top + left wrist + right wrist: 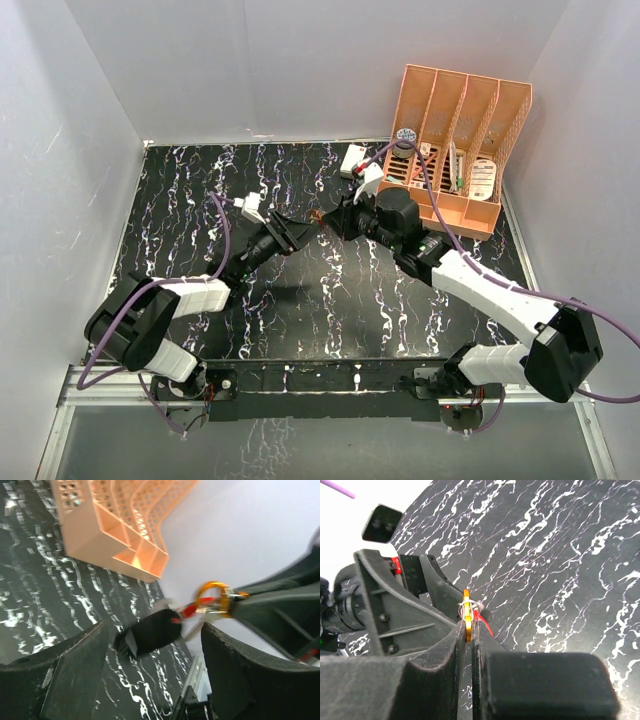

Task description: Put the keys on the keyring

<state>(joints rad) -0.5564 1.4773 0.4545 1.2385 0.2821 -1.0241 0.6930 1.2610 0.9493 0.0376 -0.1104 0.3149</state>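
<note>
While raised above the middle of the black, white-veined marble-pattern tabletop (200, 200), pinches the thin orange metal keyring (466, 611) edge-on in the right gripper (467, 630), both fingers pressed flat against its sides. Holds that ring clear of the surface, just ahead of the left gripper (155, 627). Carries on the ring a small silvery wire loop (210, 612) and, beside it, the tiny red-headed key (188, 611), seen only as a red sliver. Shows the black-headed key (150, 630) as a dark block low beside the ring; cannot tell through the blur whether joined to the ring or merely close to it. Presents the left gripper spread wide, with the black head in the gap and, as far as visible, touching neither finger. Points the two grippers at each other, tip almost to tip, in the overhead view. Has at the far right corner a peach-coloured perforated plastic file organiser (455, 130) with upright dividers, and just to its left a small white rectangular box (353, 160) on the tabletop, both well apart from the ring.
</note>
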